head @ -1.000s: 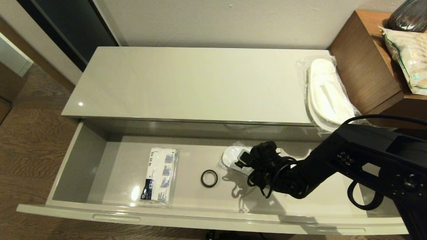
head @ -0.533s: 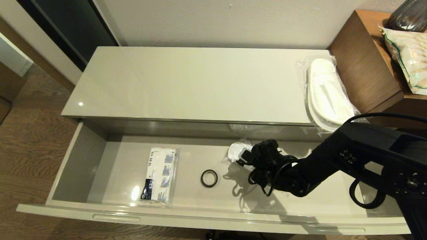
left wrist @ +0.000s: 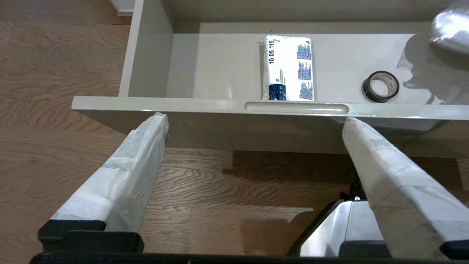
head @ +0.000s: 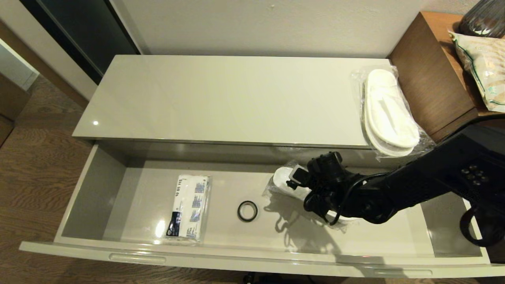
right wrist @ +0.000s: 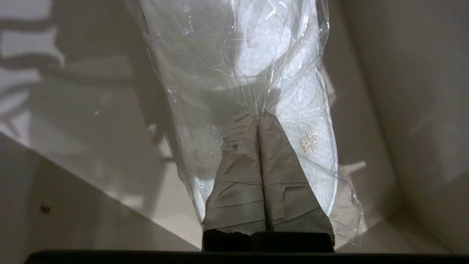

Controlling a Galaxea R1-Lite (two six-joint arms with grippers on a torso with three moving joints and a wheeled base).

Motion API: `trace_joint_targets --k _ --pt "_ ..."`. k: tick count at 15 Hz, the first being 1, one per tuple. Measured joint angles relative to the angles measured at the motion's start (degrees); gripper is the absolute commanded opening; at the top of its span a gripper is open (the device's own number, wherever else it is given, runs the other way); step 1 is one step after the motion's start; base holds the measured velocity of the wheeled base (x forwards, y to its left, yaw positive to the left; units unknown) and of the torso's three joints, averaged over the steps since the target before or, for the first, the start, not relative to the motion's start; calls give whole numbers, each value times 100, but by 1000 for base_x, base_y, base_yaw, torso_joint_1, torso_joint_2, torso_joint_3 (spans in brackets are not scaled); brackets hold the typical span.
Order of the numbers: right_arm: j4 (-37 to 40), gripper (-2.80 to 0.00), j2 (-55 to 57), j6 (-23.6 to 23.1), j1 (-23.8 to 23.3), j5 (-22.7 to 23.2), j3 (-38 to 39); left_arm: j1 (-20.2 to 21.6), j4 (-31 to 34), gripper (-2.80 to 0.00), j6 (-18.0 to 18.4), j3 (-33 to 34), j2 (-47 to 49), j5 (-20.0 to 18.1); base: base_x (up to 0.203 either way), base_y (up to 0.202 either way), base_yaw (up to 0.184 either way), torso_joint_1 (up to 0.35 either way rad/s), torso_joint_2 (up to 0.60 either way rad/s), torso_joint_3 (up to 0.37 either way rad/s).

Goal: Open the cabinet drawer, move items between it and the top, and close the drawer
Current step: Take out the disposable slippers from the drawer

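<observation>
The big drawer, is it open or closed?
Open. The drawer is pulled out from under the top, so the packet and ring inside show.

Pale wall (head: 252, 23), wood-grain floor (head: 35, 173), brown wooden desk (head: 430, 75) at right

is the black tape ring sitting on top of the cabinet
No, the black ring lies on the floor of the open drawer, beside the white packet.

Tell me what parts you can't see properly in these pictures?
- Clear-bagged white slippers in the drawer: head view, the black right arm covers most of them.
- Right gripper: hidden in the head view behind its own wrist.
- Flat white packet with blue-black print: small print too tiny to read.
- Cream symbol on the slipper: right wrist view, unreadable.
</observation>
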Motion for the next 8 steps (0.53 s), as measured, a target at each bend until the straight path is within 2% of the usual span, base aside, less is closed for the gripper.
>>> trace_joint_targets --k 8 --pt "223 -280 -1555 88 649 -59 1187 0 0 0 -2 0 0 0 0 0 0 0 0 0"
